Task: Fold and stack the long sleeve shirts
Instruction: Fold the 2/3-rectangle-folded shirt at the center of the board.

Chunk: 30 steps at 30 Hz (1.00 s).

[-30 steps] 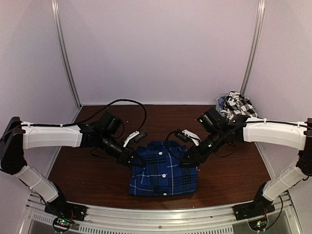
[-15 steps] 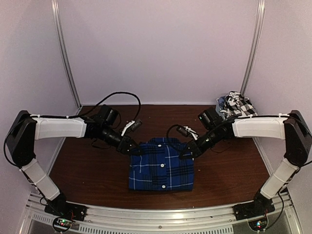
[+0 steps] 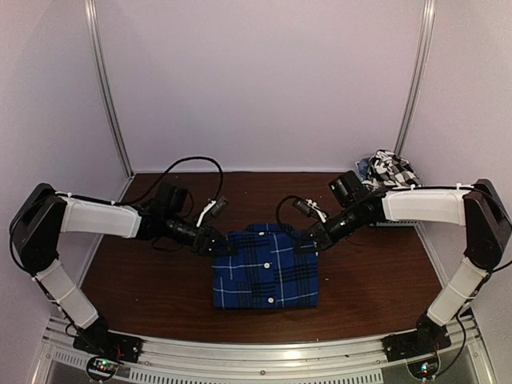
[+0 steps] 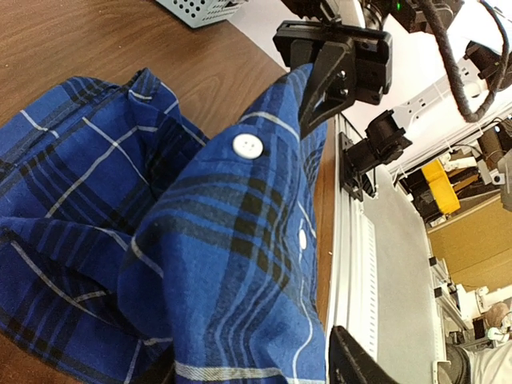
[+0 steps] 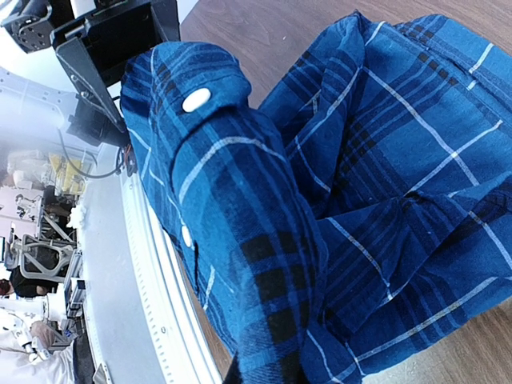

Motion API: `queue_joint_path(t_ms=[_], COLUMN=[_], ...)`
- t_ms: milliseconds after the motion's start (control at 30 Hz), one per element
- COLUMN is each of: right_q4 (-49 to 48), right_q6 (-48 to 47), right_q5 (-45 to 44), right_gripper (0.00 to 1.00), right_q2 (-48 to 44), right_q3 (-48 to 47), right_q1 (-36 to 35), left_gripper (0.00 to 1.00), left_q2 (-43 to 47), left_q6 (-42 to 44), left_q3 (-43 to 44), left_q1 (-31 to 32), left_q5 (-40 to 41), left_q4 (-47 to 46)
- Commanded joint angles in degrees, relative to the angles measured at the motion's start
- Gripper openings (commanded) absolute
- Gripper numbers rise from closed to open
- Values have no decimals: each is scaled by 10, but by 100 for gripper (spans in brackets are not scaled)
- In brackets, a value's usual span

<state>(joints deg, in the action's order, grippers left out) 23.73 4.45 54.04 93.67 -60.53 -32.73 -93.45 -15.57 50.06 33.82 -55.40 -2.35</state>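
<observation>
A royal-blue plaid long sleeve shirt (image 3: 266,270) lies folded into a rectangle at the table's middle, buttons up. My left gripper (image 3: 222,247) is at its far left corner. In the left wrist view its jaws (image 4: 256,372) stand apart, open, with blue cloth (image 4: 232,240) draped loosely between them. At the far right corner my right gripper (image 3: 307,242) is shut on the shirt's edge, and the cloth (image 5: 264,240) bunches into its jaws (image 5: 272,376). A black-and-white check shirt (image 3: 392,170) is heaped at the back right.
A grey slotted basket (image 4: 198,10) stands at the back right under the check shirt. The metal rail (image 3: 256,352) runs along the near table edge. Cables (image 3: 192,164) loop over both arms. Walls close in the back and sides.
Both grippers moved toward the back along the shirt's far corners. The right gripper shut on the shirt's edge and the left gripper opened. The shirt now lies flatter and squarer.
</observation>
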Motion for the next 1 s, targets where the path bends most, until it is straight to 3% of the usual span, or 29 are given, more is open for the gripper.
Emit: queue_joint_path(t_ms=[0,200,300,433,500,967], right_q4=[-31,-51,-62,-81,-87,-50], right_q6=[4,16,26,46,57,182], right_q5=[11,13,19,29,33,13], right_gripper=[0,0,0,0,0,0], right_q2=[-9,-19,-23,-38,-52,-245], right_q3=[-9,4,12,33,46,128], right_q1=[10,13,14,14,12,-77], left_gripper=[56,55,40,10,1,0], left_q2=[-5,-11,-9,21,49,254], left_q6=[-49,-82,-99,-131,-149,-239], left_q3=[-29,-66,-73,-83,-92,-143], left_q1=[-3,-3,-3,-3,-2,96], left_q5=[-26,-20,-16,-9,-3,86], left_q4=[-94,-144,-162,-178,-179,-55])
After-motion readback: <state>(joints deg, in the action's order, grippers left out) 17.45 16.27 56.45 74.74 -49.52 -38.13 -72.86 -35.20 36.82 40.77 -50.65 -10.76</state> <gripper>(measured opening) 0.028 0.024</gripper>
